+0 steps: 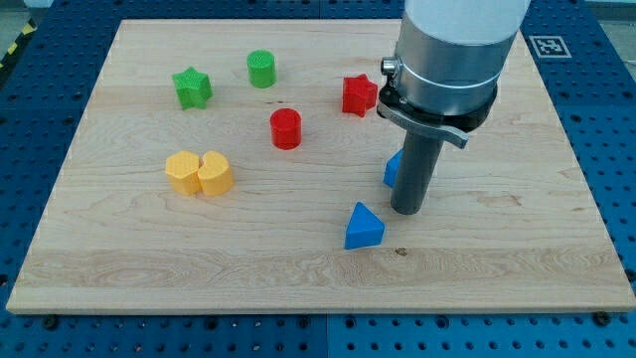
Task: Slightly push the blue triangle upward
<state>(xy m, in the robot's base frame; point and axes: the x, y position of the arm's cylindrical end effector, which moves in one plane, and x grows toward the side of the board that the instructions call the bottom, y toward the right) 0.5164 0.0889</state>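
The blue triangle (364, 227) lies on the wooden board (497, 268) below the middle. My tip (408, 210) rests on the board just to the right of it and a little higher, with a small gap between them. A second blue block (393, 168) sits right behind the rod, mostly hidden by it, so its shape is unclear.
A red star (359, 94) lies left of the arm's body. A red cylinder (285, 128) is near the middle. A green cylinder (261, 69) and a green star (192, 88) are at the upper left. Two yellow blocks (199, 173) touch each other at the left.
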